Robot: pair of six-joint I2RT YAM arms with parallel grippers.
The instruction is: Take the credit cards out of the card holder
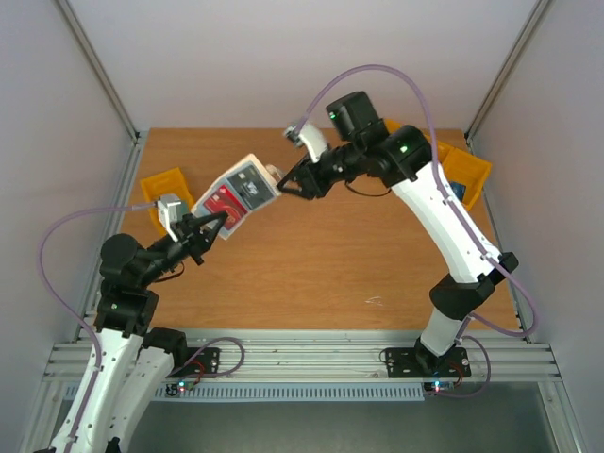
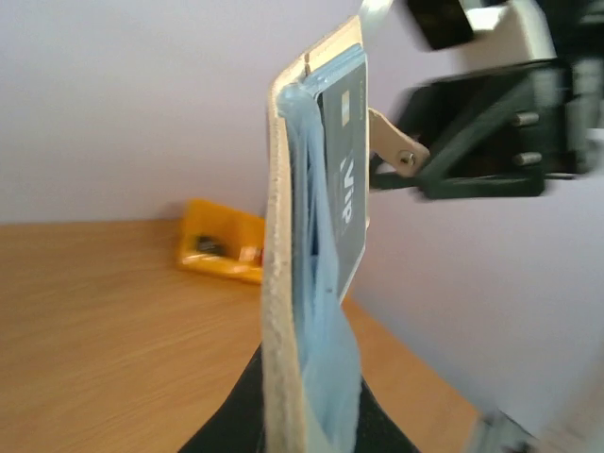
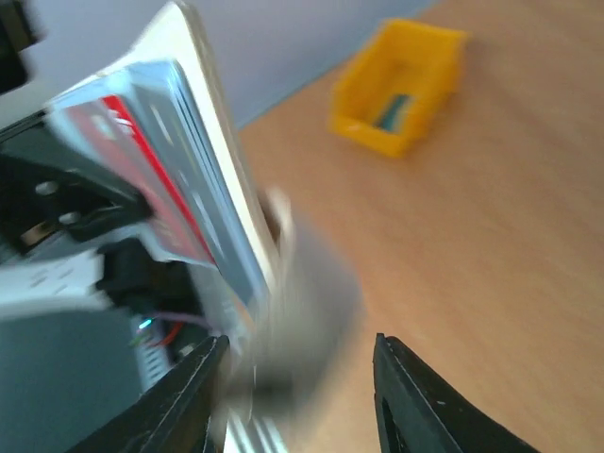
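My left gripper [image 1: 209, 226] is shut on the lower edge of the card holder [image 1: 238, 196] and holds it open in the air above the table. A red card [image 1: 224, 204] and a dark grey card [image 1: 252, 182] sit in its pockets. In the left wrist view the holder [image 2: 279, 283] stands edge-on, with its blue-grey lining [image 2: 328, 359] and a grey card [image 2: 345, 189] showing. My right gripper [image 1: 285, 186] is open at the holder's far edge, next to its small tab [image 2: 396, 146]. In the right wrist view the red card [image 3: 142, 165] and holder [image 3: 212, 123] are left of the open gripper [image 3: 302, 382]. A blurred grey shape lies between the jaws.
A yellow bin [image 1: 168, 189] sits at the table's left edge and another yellow bin [image 1: 468, 175] at the right edge, partly behind the right arm. One bin shows in the left wrist view [image 2: 222, 243] and one in the right wrist view [image 3: 401, 85]. Bare wooden table [image 1: 330, 255] lies below both grippers.
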